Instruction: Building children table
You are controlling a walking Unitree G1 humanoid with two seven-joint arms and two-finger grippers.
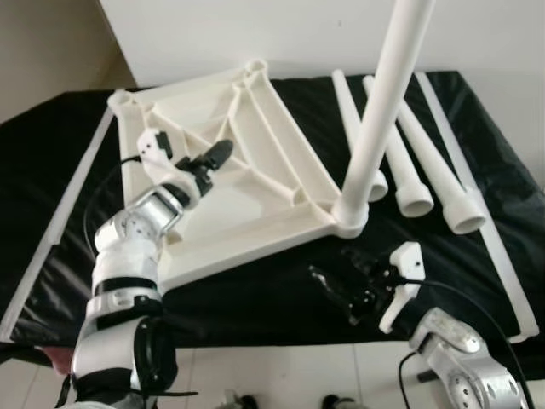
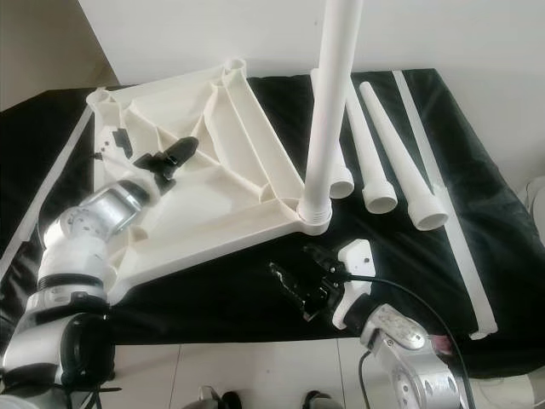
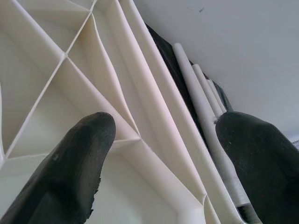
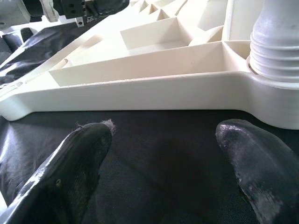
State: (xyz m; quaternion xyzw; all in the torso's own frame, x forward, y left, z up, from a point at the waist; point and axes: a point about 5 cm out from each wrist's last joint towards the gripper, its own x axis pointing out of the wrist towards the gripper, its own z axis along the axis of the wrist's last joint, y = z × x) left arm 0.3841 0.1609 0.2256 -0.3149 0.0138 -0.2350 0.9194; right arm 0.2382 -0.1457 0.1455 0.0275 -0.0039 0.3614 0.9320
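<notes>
The white tabletop (image 1: 247, 170) is lying upside down on the black-covered desk (image 1: 255, 298), with one leg (image 1: 383, 102) standing upright in its near corner socket. Three loose legs (image 2: 383, 162) are lying beside it. The left gripper (image 1: 211, 158) is hovering spread wide above the ribbed underside. The right gripper (image 2: 300, 285) is hanging wide, holding nothing, over the cloth just in front of the tabletop's edge.

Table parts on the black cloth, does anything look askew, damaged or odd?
Nothing looks damaged. The table top lies underside up with one fitted leg standing in its near right corner socket. Three loose legs lie side by side beside it. Both the left gripper and right gripper are open, holding nothing.
</notes>
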